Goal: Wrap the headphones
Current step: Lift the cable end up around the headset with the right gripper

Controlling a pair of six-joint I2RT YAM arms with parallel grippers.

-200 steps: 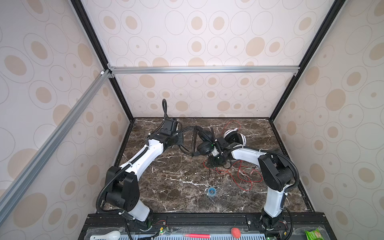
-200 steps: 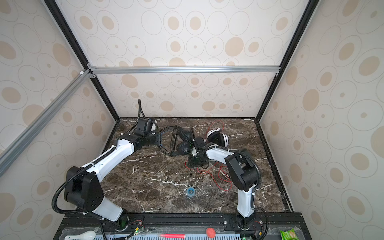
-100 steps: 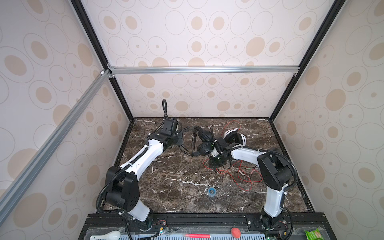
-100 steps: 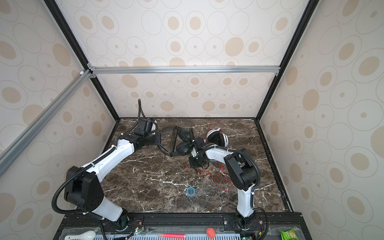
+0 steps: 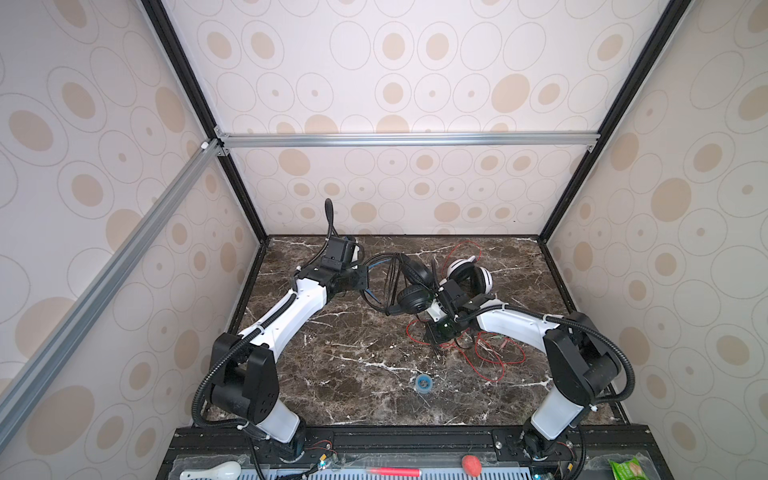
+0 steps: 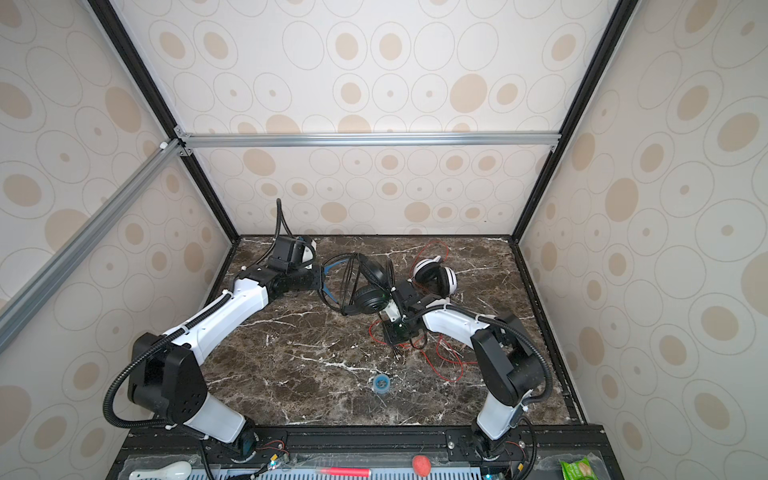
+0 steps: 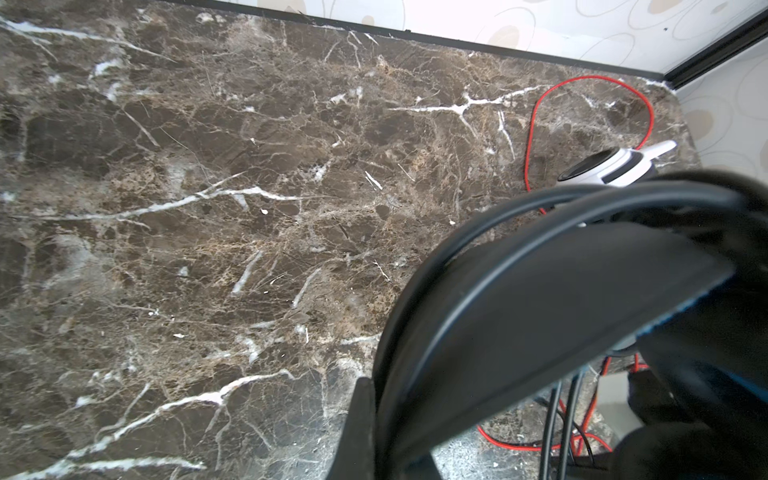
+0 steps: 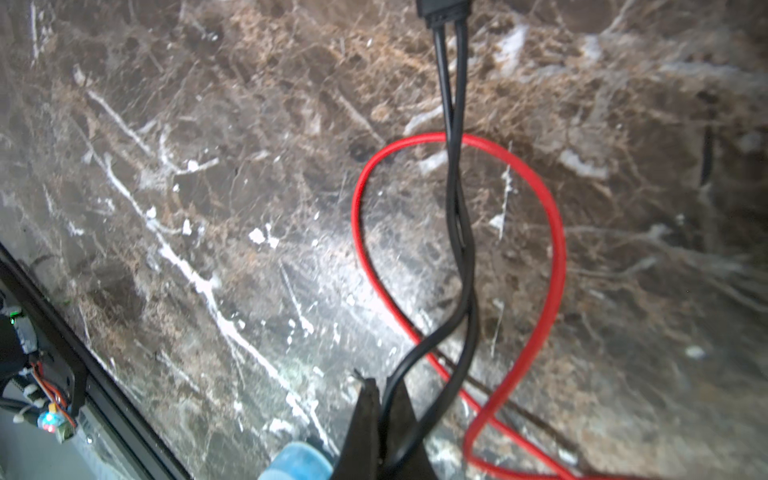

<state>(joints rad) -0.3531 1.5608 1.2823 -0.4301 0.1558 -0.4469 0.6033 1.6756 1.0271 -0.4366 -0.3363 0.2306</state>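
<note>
Black headphones [image 5: 411, 301] are clamped at the headband by the left gripper [image 5: 361, 279]. In the left wrist view the band [image 7: 540, 299] passes between the closed fingers [image 7: 358, 415], and its blue inner lining shows at one edge. Turns of black cord [image 5: 390, 282] lie over the band. In both top views the two ear cups sit about midway between left and right on the far half of the table [image 5: 353, 353]; whether they rest on it cannot be told.

The right gripper [image 8: 384, 411] is closed on the black cord [image 8: 457, 208]. The cord runs out from between the fingertips as two strands that twist around each other and end at a black junction piece. In a top view this gripper [image 6: 397, 332] points down at the table, just near of the black headphones [image 6: 368, 303].

The red cord [image 8: 552, 249] lies in a loop on the table under the black strands. In both top views it spreads in loose loops [image 5: 498, 357] around and to the right of the right gripper [image 5: 442, 332]. One more loop reaches toward the far edge.

White headphones [image 5: 469, 276] lie just right of the black headphones, on the far side, with the black pads facing each other. No gripper touches them.

A blue roll [image 5: 423, 382] lies near of centre, well apart from both pairs.
</note>
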